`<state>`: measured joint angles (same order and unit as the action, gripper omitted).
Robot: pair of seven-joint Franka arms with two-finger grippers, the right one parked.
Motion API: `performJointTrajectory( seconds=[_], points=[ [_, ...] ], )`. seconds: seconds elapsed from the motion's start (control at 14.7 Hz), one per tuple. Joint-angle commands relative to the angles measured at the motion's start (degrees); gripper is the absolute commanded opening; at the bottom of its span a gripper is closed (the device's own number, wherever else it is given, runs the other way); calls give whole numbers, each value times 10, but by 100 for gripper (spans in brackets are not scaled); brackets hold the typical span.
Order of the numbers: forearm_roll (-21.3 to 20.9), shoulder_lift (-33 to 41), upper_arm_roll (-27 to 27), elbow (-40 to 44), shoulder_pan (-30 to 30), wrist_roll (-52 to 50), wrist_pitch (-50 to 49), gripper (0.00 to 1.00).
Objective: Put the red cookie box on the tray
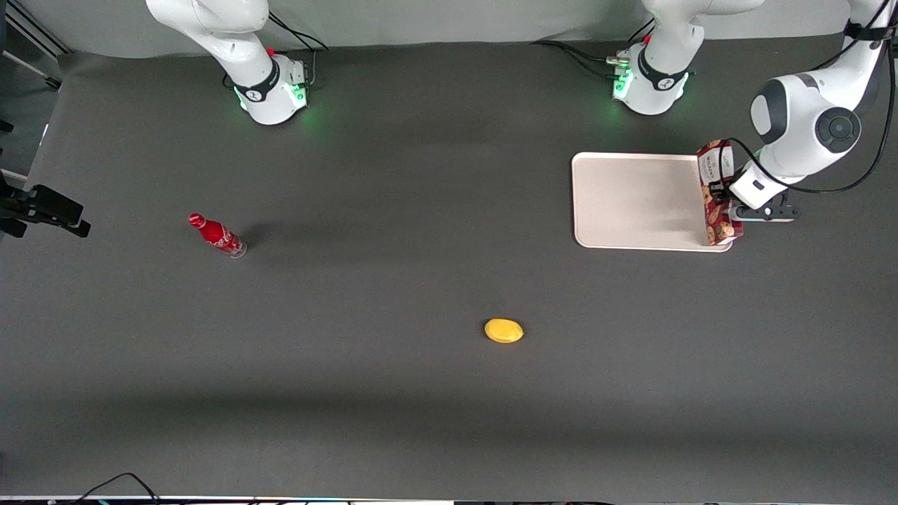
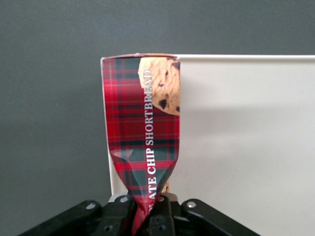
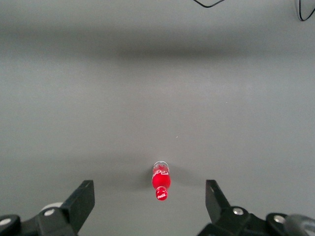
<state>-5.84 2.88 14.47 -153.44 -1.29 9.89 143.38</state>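
Note:
The red cookie box [image 1: 715,193], tartan red with chocolate-chip cookies printed on it, stands on its long edge along the rim of the cream-white tray [image 1: 635,203] at the working arm's end of the table. My left gripper [image 1: 726,196] is shut on the box, and its black jaws pinch and crease the packaging. In the left wrist view the box [image 2: 142,132] runs out from the gripper [image 2: 149,211] over the tray's corner [image 2: 246,137]. I cannot tell whether the box rests on the tray or hangs just above it.
A small red soda bottle [image 1: 217,236] lies toward the parked arm's end of the table. A yellow oval object [image 1: 504,330] lies nearer the front camera than the tray. The rest is dark grey table surface.

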Motion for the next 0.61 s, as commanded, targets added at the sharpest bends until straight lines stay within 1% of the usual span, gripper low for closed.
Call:
performJointTrajectory(
  seconds=[0.0, 0.07, 0.14, 0.27, 0.34, 0.55],
  points=[
    [-8, -35, 7, 4, 0, 31, 37, 21],
    [-8, -35, 15, 6, -1, 45, 34, 92],
    [-8, -33, 20, 8, -1, 50, 28, 100],
    [-8, -31, 20, 17, -1, 51, 22, 100],
    [-8, -29, 20, 37, -1, 51, -6, 100],
    [-4, -7, 14, 136, -3, 48, -154, 100]
  ],
)
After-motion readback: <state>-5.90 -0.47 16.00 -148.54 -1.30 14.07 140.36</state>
